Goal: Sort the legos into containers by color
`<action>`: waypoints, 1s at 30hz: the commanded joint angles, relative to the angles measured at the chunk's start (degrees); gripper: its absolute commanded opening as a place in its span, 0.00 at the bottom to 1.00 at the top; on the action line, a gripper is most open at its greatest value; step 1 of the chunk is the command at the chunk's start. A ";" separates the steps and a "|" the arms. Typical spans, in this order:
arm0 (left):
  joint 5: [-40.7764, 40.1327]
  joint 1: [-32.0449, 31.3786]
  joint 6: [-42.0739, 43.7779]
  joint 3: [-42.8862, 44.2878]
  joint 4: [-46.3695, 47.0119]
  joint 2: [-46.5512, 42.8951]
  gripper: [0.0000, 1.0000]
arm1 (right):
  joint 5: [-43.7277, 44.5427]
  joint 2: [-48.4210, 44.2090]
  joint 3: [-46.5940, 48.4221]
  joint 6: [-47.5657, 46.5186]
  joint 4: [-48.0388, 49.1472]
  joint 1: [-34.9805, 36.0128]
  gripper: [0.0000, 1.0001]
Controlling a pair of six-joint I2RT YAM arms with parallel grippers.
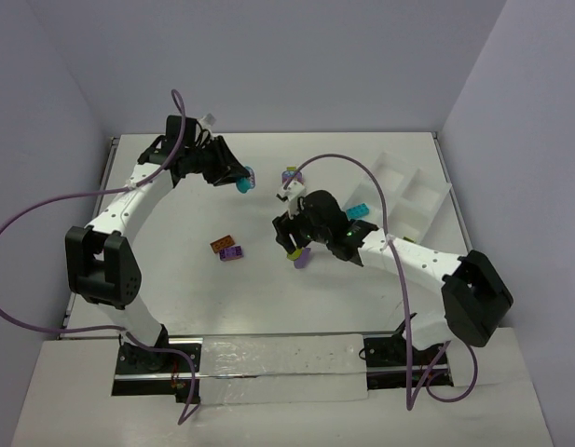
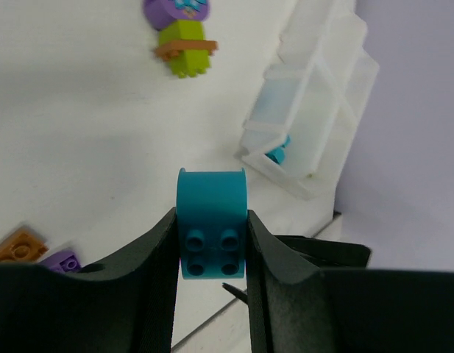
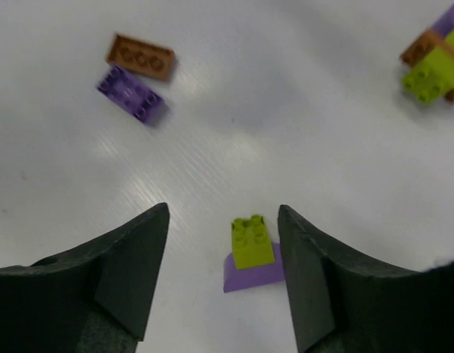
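Near left of table point(image 1: 231, 303): bare, free to pass.
Middle: orange brick point(image 1: 222, 245) and purple brick point(image 1: 233, 253) lay side by side, in the way.
Right gripper point(image 3: 223, 213) gap: lime-and-purple clump point(image 3: 250, 254) sat below, nearer the right finger.
Far right: tray point(image 1: 413, 191) blocked the edge.

My left arm point(image 1: 127, 203) arches up from its base, bends at the elbow and reaches forward and to the right. My left end effector point(image 2: 210, 220) is clamped on a cyan brick point(image 2: 210, 232) (both fingers pressed flat against its sides). My right arm point(image 1: 413, 263) stretches leftward toward the middle, wrist pitched down. My right end effector point(image 3: 223, 220) points downward, its fingers spread apart and gripping nothing.
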 commanded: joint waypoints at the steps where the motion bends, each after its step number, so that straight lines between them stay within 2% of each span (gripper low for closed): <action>1: 13.46 0.38 3.74 -1.91 8.94 -4.16 0.00 | -5.67 -3.81 10.13 2.95 -0.39 -2.27 0.64; 4: 18.03 0.68 3.24 -3.84 12.41 -6.51 0.00 | -10.83 -2.35 17.00 10.65 -4.04 -5.32 0.60; 7: 21.15 1.49 0.38 -6.30 18.95 -9.03 0.00 | -20.45 1.06 23.64 13.15 -9.99 -8.84 0.68; 10: 27.56 2.58 -3.66 -8.01 24.31 -8.80 0.00 | -26.67 2.08 24.35 17.08 -8.22 -11.64 0.71; 12: 30.30 2.72 -7.31 -9.11 28.45 -8.35 0.00 | -30.53 2.51 23.93 20.80 -4.86 -12.81 0.73; 17: 34.06 3.15 -17.22 -15.09 46.80 -10.08 0.00 | -38.27 2.80 20.45 31.22 6.43 -14.99 0.75; 18: 34.75 3.24 -19.45 -15.55 48.72 -10.08 0.00 | -39.09 2.63 19.73 33.00 10.78 -15.26 0.75; 21: 36.19 3.19 -23.50 -16.57 54.38 -9.59 0.00 | -41.24 4.11 18.43 36.35 15.35 -15.62 0.75; 25: 36.75 3.25 -26.08 -16.78 58.23 -9.47 0.00 | -43.18 6.65 19.28 37.79 17.91 -15.73 0.76; 30: 37.04 3.25 -25.95 -16.54 58.18 -9.79 0.00 | -46.18 9.08 18.05 45.77 28.19 -16.37 0.75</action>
